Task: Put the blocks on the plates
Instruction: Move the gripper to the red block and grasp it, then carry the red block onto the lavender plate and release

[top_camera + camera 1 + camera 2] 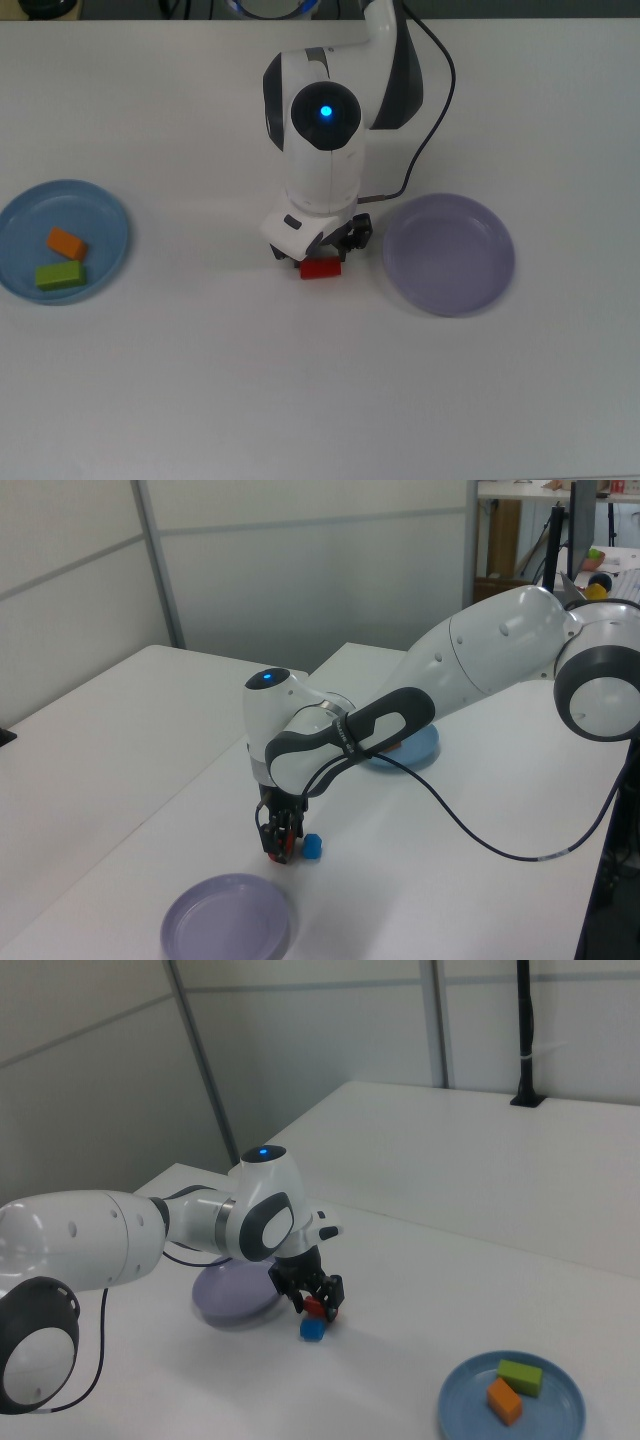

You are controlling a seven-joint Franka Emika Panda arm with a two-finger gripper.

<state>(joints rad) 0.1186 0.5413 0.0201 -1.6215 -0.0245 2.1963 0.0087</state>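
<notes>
Top view inventory: gripper down at the red block, grasp risks

- Black two-finger gripper of the white arm: low over the table, fingers standing either side of the small red rectangular block. The right view shows the fingers apart around the block; whether they touch it, I cannot tell.
- Red block: on the white table, just beside the rim of the round pale lavender plate, on the top view's left of it.
- Small blue cube: on the table, just beside the red block and the fingers; hidden under the arm in the top view.
- Round light blue plate: well apart, at the top view's left edge, holding the orange rectangular block and the green rectangular block.

Risks, as judged:
- The blue cube lies so near that a closing finger may nudge or trap it.
- An off-centre pinch on the red block could twist it, so it slips on the lift.
- The lavender plate's rim is close; a low carry could clip it and shift the plate.
</notes>
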